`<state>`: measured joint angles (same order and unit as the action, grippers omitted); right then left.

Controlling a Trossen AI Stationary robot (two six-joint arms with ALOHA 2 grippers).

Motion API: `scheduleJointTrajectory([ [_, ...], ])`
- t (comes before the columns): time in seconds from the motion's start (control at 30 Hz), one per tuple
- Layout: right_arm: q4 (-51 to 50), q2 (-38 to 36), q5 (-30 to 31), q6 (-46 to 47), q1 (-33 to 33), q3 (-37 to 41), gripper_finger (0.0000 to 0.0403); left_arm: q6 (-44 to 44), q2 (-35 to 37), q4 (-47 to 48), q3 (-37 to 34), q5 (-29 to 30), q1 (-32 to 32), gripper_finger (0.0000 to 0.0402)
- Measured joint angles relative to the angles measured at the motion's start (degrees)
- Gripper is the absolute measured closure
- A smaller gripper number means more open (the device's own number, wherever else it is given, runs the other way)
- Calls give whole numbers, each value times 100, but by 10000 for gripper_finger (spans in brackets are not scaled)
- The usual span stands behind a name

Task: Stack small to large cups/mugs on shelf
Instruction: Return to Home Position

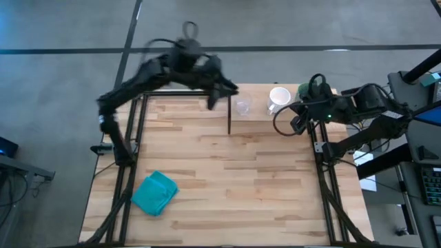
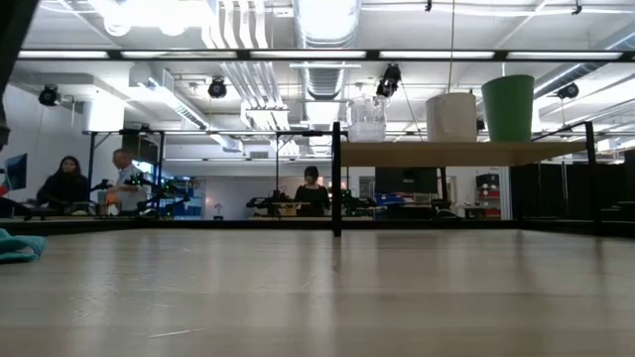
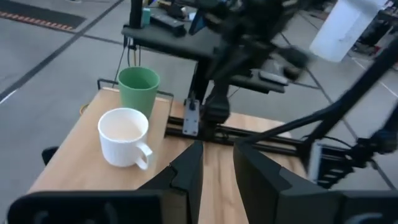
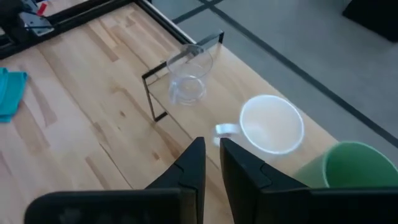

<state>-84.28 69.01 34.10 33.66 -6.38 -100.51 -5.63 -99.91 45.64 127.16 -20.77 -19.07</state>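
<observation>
The shelf [image 2: 456,153] stands at the table's far right on thin black posts. On it, standing upright in a row, are the clear glass tumbler [image 1: 242,107], the white mug [image 1: 279,98] and the green cup [image 2: 508,107]. They also show in the right wrist view: tumbler [image 4: 189,78], mug [image 4: 270,124], green cup [image 4: 348,165]. My left gripper [image 1: 212,103] hangs just off the shelf's left end with its fingers a little apart [image 3: 217,168] and empty. My right gripper [image 1: 295,118] hovers over the shelf's right part by the mug, with its fingers together [image 4: 211,165] and empty.
A teal cloth [image 1: 155,193] lies crumpled near the table's front left. The black frame rails [image 1: 324,172] run along both sides of the table. People sit in the room beyond the table [image 2: 312,188].
</observation>
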Motion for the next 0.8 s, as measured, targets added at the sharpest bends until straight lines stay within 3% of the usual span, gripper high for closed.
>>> scheduleJointTrajectory([
  [0.23,-569,-359,333,299,-47,24,360,-136,1298,1158,-11,68,-4,327],
  [0.43,-533,-1068,497,360,-51,271,360,-388,2289,1943,-244,1133,7,327],
  [0.6,-309,-1877,335,379,-173,1137,360,-609,3233,1912,-910,1730,6,327],
  [0.8,1240,-3168,-121,-117,-420,2821,360,-695,4262,1092,-2307,1813,7,327],
])
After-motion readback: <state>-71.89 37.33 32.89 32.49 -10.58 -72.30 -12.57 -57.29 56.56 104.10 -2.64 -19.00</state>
